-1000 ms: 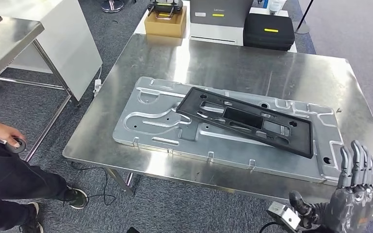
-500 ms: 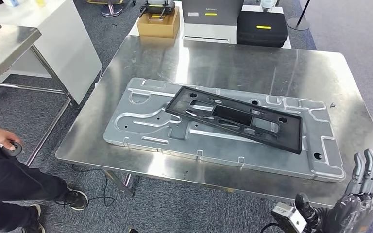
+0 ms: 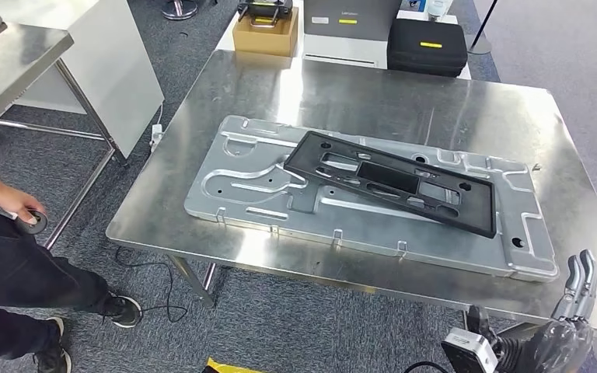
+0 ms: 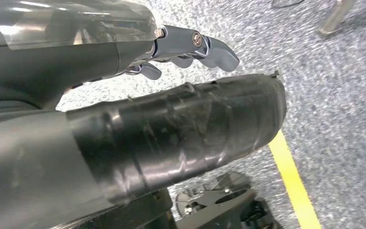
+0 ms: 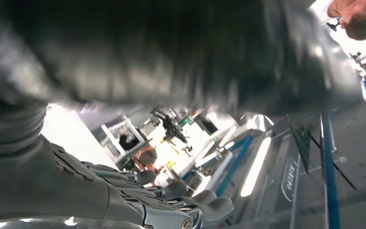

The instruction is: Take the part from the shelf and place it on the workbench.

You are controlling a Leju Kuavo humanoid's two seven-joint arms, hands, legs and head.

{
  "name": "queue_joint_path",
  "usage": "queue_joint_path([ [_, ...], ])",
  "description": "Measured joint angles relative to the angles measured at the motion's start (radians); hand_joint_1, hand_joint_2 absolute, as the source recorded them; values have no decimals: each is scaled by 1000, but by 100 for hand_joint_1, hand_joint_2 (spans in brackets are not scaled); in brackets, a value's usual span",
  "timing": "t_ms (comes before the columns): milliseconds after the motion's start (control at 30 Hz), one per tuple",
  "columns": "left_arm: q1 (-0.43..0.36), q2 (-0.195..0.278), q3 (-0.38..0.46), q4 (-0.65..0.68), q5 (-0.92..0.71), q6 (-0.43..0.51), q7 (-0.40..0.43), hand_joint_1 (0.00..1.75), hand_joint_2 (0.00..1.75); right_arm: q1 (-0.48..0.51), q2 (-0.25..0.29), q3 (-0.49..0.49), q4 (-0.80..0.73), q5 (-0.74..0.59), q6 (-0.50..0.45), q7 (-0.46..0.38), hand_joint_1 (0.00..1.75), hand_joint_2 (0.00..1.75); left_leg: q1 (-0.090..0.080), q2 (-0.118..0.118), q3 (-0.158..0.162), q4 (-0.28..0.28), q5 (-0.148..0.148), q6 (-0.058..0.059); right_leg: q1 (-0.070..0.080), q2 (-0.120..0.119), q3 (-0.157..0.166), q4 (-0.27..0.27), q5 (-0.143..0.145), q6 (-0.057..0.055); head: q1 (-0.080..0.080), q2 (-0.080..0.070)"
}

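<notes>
The black frame-like part [image 3: 392, 183] lies at a slant on a large silver stamped plate [image 3: 241, 183], which rests flat on the steel workbench [image 3: 404, 101]. My right hand [image 3: 567, 326] points up by the bench's near right corner, fingers straight and apart, holding nothing and apart from the part. In the right wrist view, my right hand [image 5: 124, 195] is blurred, with its dark thumb across the top. The left wrist view has my left hand [image 4: 171, 129] over grey carpet, its thumb and fingers apart with nothing in them.
A person [image 3: 15, 256] stands at the left, holding a small black round thing [image 3: 31, 221]. Another steel table [image 3: 8, 70] stands at the far left. A cardboard box [image 3: 264, 35] and a black case [image 3: 427, 47] sit beyond the bench. A yellow line [image 4: 293, 181] marks the floor.
The camera has shifted, so the whole scene slid slightly. My right hand is still by the bench's near edge. The black part and plate stay put on the bench.
</notes>
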Motion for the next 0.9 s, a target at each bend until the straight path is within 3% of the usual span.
queue_joint_path([
  [33,1,0,0,0,1,0,0,0,0,3,2,0,3,-5,0,-2,0,0,-1,1,-10,2,5,0,0,0,-7,39,-16,2,0,0],
  [67,1,0,0,0,2,0,0,0,0,6,4,0,6,-8,0,-3,0,0,-2,1,-19,6,10,-1,0,0,4,43,-12,2,0,0],
  [100,1,0,0,0,3,0,0,0,0,8,5,0,8,-10,0,-4,0,0,-3,1,-28,10,14,-2,0,0,36,7,9,0,0,0],
  [167,1,0,0,0,4,0,0,0,0,9,8,0,11,-15,0,-6,0,0,-4,1,-41,18,21,-8,2,0,132,-136,54,-8,0,0],
  [233,1,-1,0,0,4,0,1,0,0,11,12,0,13,-22,0,-8,0,0,-4,0,-46,22,29,-18,9,0,184,-227,76,-18,0,0],
  [300,1,-1,0,0,5,0,1,0,0,14,16,0,14,-31,0,-16,0,0,-4,0,-48,20,40,-31,15,1,179,-238,85,-28,0,0],
  [367,1,-1,0,0,6,0,2,0,0,16,24,0,15,-47,0,-30,0,0,-2,-2,-55,29,29,-45,11,-2,169,-246,99,-43,0,0],
  [433,2,-1,0,0,8,0,4,0,0,21,35,0,15,-63,0,-44,0,0,0,-4,-80,99,-45,-56,5,-5,151,-251,119,-57,-3,0],
  [500,3,-1,0,0,10,0,4,0,0,28,45,0,16,-71,0,-50,0,0,3,-4,-113,221,-134,-65,6,-7,127,-250,137,-61,-5,0],
  [533,3,-1,0,0,11,0,4,0,0,32,48,0,17,-76,0,-51,0,0,5,-4,-119,268,-154,-68,6,-7,115,-248,145,-60,-5,0],
  [567,4,-1,0,0,12,0,4,0,0,35,52,0,18,-81,0,-52,0,0,6,-4,-109,285,-151,-70,6,-8,102,-245,153,-58,-5,0],
  [600,4,-1,0,0,14,0,3,0,0,37,55,0,20,-88,0,-53,0,0,7,-4,-82,266,-130,-70,6,-8,89,-242,160,-56,-5,0],
  [667,3,-1,0,0,17,0,1,0,0,42,63,0,24,-104,0,-59,0,0,8,-4,16,138,-85,-67,5,-8,70,-231,171,-49,-5,0],
  [733,2,-1,0,0,19,0,0,0,0,46,70,0,25,-115,0,-66,0,0,4,-7,89,22,-78,-58,6,-7,59,-222,180,-39,-5,0],
  [767,2,-1,0,0,20,0,-1,0,0,47,73,0,26,-118,0,-69,0,0,1,-8,100,-2,-83,-53,7,-7,56,-220,186,-32,-5,0],
  [833,3,-1,1,0,23,0,-1,0,0,49,78,0,27,-124,0,-73,0,0,0,-8,92,-8,-72,-38,6,-6,53,-222,198,-19,-5,0],
  [900,3,0,1,0,26,0,-2,0,0,54,82,0,29,-132,0,-74,0,0,2,-3,77,-14,-53,-17,4,-4,39,-199,169,-9,-4,0],
])
